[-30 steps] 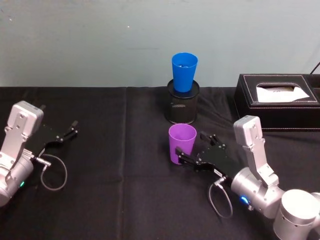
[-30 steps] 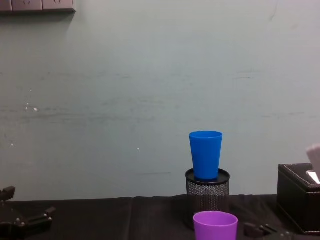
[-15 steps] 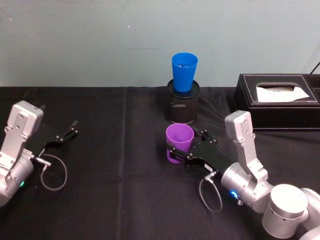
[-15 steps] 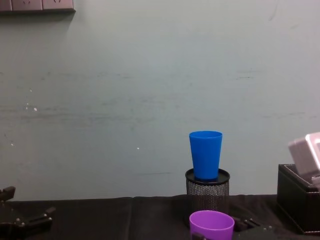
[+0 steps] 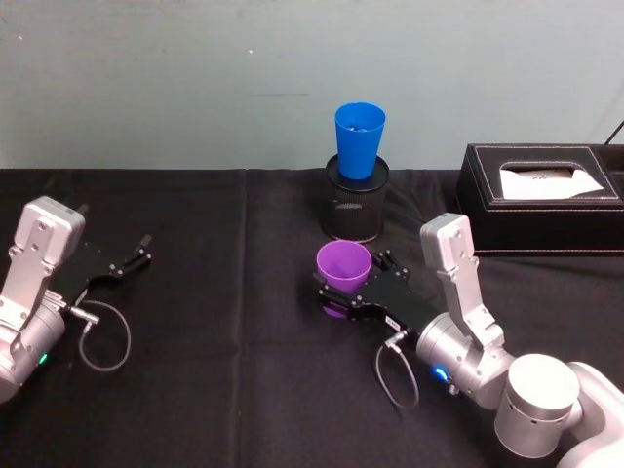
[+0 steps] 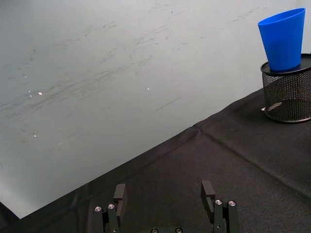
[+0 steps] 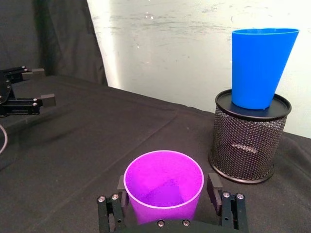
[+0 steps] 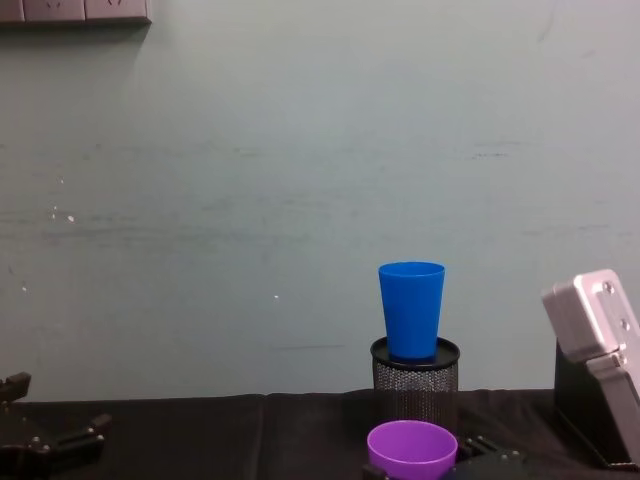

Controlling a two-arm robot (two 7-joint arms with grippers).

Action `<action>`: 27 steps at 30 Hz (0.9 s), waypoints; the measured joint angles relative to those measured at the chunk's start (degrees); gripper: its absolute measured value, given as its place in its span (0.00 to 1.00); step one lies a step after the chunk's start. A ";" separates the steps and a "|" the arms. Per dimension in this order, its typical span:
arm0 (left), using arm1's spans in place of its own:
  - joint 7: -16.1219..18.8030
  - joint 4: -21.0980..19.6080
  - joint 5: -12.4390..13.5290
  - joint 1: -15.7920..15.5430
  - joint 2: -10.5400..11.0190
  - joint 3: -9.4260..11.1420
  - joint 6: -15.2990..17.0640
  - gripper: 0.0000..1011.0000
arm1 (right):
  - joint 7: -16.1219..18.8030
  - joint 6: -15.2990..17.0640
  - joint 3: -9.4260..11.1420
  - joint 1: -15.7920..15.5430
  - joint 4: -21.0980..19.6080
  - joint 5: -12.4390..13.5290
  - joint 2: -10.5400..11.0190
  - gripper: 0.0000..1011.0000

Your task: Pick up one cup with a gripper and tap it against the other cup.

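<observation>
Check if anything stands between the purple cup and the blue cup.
Nothing visible does. The blue cup sits raised on the mesh holder, beyond the purple cup at the right hand.

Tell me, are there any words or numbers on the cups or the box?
None to read. The purple cup, the blue cup, the mesh holder and the black box are plain, with no words, numbers or signs on them.
</observation>
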 joint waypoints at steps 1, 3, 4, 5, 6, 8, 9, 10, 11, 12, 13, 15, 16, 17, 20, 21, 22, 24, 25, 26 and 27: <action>0.00 0.00 0.00 0.00 0.00 0.00 0.00 0.99 | 0.06 -0.06 0.13 0.04 0.27 -0.25 -0.22 0.99; 0.00 0.00 0.00 0.00 0.00 0.00 0.00 0.99 | 0.13 -0.13 0.27 0.08 0.45 -0.41 -0.41 0.99; 0.00 0.00 0.00 0.00 0.00 0.00 0.00 0.99 | 0.17 -0.16 0.42 0.08 0.53 -0.70 -0.56 0.99; 0.00 0.00 0.00 0.00 0.00 0.00 0.00 0.99 | 0.17 -0.16 0.50 0.08 0.54 -0.81 -0.64 0.99; 0.00 0.00 0.00 0.00 0.00 0.00 0.00 0.99 | 0.17 -0.16 0.59 0.07 0.54 -0.90 -0.71 0.97; 0.00 0.00 0.00 0.00 0.00 0.00 0.00 0.99 | 0.16 -0.07 0.78 0.00 0.52 -1.16 -0.86 0.95; 0.00 0.00 0.00 0.00 0.00 0.00 0.00 0.99 | 0.13 0.05 1.07 -0.11 0.46 -1.44 -1.07 0.90; 0.00 0.00 0.00 0.00 0.00 0.00 0.00 0.99 | 0.13 0.10 1.14 -0.15 0.43 -1.53 -1.11 0.88; 0.00 0.00 0.00 0.00 0.00 0.00 0.00 0.99 | 0.13 0.26 1.33 -0.21 0.37 -1.69 -1.24 0.83; 0.00 0.00 0.00 0.00 0.00 0.00 0.00 0.99 | 0.13 0.35 1.43 -0.22 0.35 -1.75 -1.29 0.81; 0.00 0.00 0.00 0.00 0.00 0.00 0.00 0.99 | 0.13 0.43 1.53 -0.23 0.32 -1.84 -1.33 0.80; 0.00 0.00 0.00 0.00 0.00 0.00 0.00 0.99 | 0.30 0.69 1.82 -0.37 -0.06 -2.08 -1.43 0.78; 0.00 0.00 0.00 0.00 0.00 0.00 0.00 0.99 | 0.39 0.93 2.04 -0.52 -0.59 -2.15 -1.42 0.77; 0.00 0.00 0.00 0.00 0.00 0.00 0.00 0.99 | 0.39 0.93 2.04 -0.52 -0.59 -2.15 -1.42 0.77; 0.00 0.00 0.00 0.00 0.00 0.00 0.00 0.99 | 0.44 2.05 2.71 -1.15 -2.98 -2.59 -1.03 0.75; 0.00 0.00 0.00 0.00 0.00 0.00 0.00 0.99 | 0.44 2.35 2.88 -1.30 -3.65 -2.69 -0.87 0.75; 0.00 0.00 0.00 0.00 0.00 0.00 0.00 0.99 | 0.42 2.84 3.03 -1.45 -4.33 -2.88 -0.67 0.75; 0.00 0.00 0.00 0.00 0.00 0.00 0.00 0.99 | 0.33 4.33 3.52 -1.88 -6.52 -3.29 -0.04 0.74; 0.00 0.00 0.00 0.00 0.00 0.00 0.00 0.99 | 0.24 5.09 3.70 -2.04 -7.35 -3.41 0.23 0.74; 0.00 0.00 0.00 0.00 0.00 0.00 0.00 0.99 | 0.19 5.81 3.87 -2.17 -8.19 -3.51 0.50 0.74; 0.00 0.00 0.00 0.00 0.00 0.00 0.00 0.99 | 0.14 7.18 4.17 -2.40 -9.63 -3.70 0.97 0.74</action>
